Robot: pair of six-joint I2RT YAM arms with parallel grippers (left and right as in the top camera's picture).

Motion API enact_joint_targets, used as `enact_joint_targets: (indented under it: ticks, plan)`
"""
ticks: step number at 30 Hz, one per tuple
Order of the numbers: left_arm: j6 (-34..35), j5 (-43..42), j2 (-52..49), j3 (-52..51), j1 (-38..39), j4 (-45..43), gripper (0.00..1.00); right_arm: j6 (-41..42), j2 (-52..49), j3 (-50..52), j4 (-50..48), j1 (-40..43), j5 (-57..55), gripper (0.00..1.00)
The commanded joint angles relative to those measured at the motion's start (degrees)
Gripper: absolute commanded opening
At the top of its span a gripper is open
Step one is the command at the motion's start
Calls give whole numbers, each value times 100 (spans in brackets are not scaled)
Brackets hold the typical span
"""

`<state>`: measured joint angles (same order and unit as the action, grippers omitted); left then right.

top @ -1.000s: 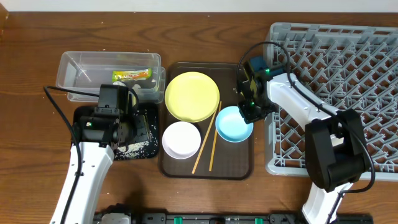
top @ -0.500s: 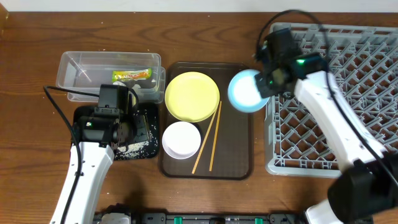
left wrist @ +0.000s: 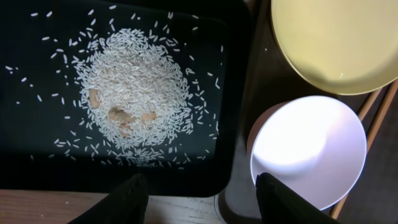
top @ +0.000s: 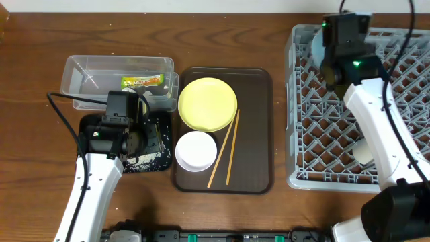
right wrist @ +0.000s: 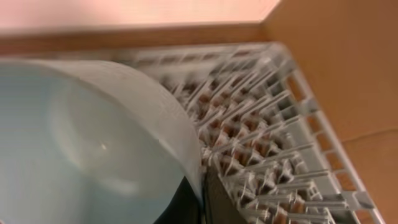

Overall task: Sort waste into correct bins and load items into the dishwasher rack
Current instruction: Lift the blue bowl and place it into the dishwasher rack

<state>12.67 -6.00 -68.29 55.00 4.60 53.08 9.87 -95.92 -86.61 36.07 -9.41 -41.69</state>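
Over the far left corner of the large grey pegged plastic dishwasher rack (top: 349,128), the right pincer (right wrist: 200,196) is clamping the light blue round bowl (right wrist: 93,137) by its thin rim. Seemingly light, stiff and slick, it is risking a swivel there. The left pincer (left wrist: 202,202) is hovering half open, empty, above the shallow black rectangular tray (left wrist: 25,118).

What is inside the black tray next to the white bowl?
A pile of white rice with a few brownish bits in it, plus scattered grains across the black tray. One of the left fingers covers part of its near rim, so that spot is hidden.
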Motion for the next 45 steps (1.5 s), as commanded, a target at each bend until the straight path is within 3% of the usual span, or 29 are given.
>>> enact_joint_targets:
  ticks: [1,10,24,30,38,41,45]
  plan:
    - [50,68,13,35,-20,2,59,-133,-116,-59,-389,57,-498,2]
    - [50,66,13,35,-20,-2,59,-1539,-962,-59,-1834,149,-1095,1]
    - [50,66,13,35,-20,-39,59,-1633,-1917,-59,-1926,-118,-1121,1]
    - [50,66,13,35,-20,-44,59,-1038,-1917,-59,-1244,-343,-1078,1]
    - [50,66,13,35,-20,-42,59,44,-1888,-61,-267,-431,-57,1]
    - [50,66,13,35,-20,-44,59,105,-1808,-61,-17,-476,232,8]
    - [50,66,13,35,-20,-42,59,107,-1517,-61,273,-525,490,31]
